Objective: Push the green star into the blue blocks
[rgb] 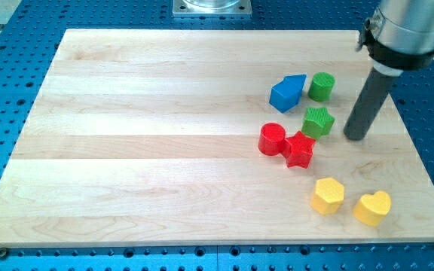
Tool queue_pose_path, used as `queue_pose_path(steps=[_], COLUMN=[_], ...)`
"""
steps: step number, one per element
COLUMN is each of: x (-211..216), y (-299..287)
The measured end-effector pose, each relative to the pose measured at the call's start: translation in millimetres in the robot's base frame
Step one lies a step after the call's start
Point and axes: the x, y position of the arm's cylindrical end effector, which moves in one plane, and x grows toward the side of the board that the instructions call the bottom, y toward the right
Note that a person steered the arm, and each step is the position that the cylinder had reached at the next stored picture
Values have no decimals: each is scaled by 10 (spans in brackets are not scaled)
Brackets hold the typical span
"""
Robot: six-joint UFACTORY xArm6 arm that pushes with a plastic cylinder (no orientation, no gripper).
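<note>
The green star (319,121) lies right of the board's middle, just below the blue blocks (287,92), which sit together as one cluster. A green cylinder (322,86) stands right beside the blue blocks. My tip (357,136) rests on the board just to the right of the green star, a small gap apart. The rod rises up and to the right from it.
A red cylinder (272,139) and a red star (301,149) touch each other just below-left of the green star. A yellow hexagon (328,196) and a yellow heart (372,208) lie near the board's bottom right. The wooden board (126,150) sits on a blue perforated table.
</note>
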Motion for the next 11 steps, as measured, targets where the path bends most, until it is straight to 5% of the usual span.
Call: queue_pose_path(steps=[1, 6, 9, 11], x=[280, -572, 234, 1102], y=[-210, -339, 783, 793])
